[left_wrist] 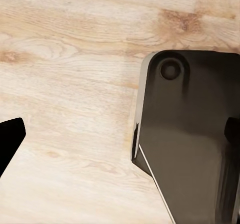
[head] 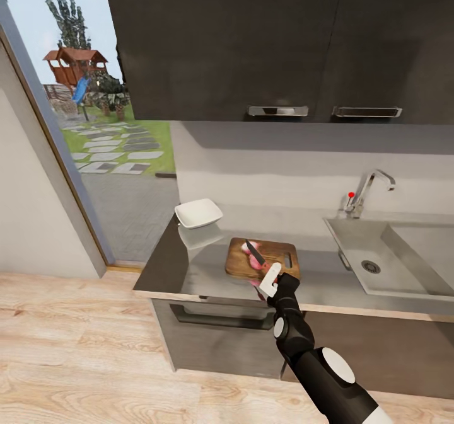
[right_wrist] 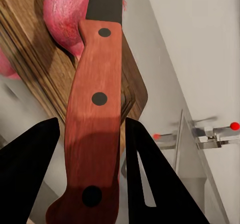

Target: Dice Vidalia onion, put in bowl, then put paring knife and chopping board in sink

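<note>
Standing on pale wood floor point(head: 75, 348), robot faces a glossy grey desk point(head: 189, 273) over dark cabinets, dark upper cabinets point(head: 252, 40) above, grey backsplash behind, open doorway at left showing a garden with playhouse point(head: 74, 65) and stepping stones. Sink point(head: 378, 247) is set in the desk at right, round drain visible in the basin, chrome tap point(head: 369, 191) with red dot behind it. White bowl point(head: 198, 213) sits near the desk's back left corner, well apart from the sink; can't tell what is in it. Chopping board point(head: 261, 258) lies between bowl and sink near the front edge, pinkish Vidalia onion point(head: 255, 260) on it. Right tool point(head: 271, 282) is pinching the paring knife point(head: 254, 251) by its reddish handle, fingers point(right_wrist: 30, 174) either side, dark blade over the onion point(right_wrist: 65, 19). Left tool: fingers point(left_wrist: 10, 139) at the edges of its wrist view over the floor and a dark robot part point(left_wrist: 190, 134), spread apart.
</note>
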`<state>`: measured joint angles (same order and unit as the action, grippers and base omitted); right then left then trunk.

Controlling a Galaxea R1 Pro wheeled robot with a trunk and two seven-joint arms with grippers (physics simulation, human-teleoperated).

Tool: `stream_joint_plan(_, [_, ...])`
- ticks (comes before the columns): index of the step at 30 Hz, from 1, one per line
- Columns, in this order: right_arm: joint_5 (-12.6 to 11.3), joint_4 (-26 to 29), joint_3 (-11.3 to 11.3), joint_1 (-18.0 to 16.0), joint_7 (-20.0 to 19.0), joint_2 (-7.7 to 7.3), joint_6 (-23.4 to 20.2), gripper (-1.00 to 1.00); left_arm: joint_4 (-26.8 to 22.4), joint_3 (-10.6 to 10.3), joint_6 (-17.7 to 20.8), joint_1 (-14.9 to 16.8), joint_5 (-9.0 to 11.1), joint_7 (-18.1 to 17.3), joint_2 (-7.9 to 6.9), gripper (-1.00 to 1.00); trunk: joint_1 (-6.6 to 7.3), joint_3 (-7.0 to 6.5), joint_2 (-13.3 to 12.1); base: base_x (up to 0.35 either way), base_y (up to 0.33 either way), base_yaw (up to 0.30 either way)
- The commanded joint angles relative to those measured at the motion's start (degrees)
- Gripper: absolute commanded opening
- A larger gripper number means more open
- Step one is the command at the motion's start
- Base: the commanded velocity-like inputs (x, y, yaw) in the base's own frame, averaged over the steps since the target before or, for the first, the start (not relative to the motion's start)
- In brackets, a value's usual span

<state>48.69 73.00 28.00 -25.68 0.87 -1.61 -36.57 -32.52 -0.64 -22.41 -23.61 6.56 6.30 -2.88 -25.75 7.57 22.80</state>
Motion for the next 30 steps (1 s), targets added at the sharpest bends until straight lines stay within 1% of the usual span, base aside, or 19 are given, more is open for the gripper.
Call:
stream_joint_plan(1, [0.2, 0.0, 0.2, -0.1, 0.1, -0.06, -0.4, -1.0, -0.1, -0.2, -0.1, 0.0, 0.6, 0.0, -0.02, 1.0, -0.04, 0.11, 0.1, 0.0, 0.0, 0.0])
stream_joint_plan(30, [0.2, 0.0, 0.2, -0.1, 0.1, -0.06, -0.4, -1.0, 0.3, -0.2, -0.1, 0.0, 0.6, 0.0, -0.02, 1.0, -0.04, 0.25, 0.1, 0.0, 0.0, 0.0])
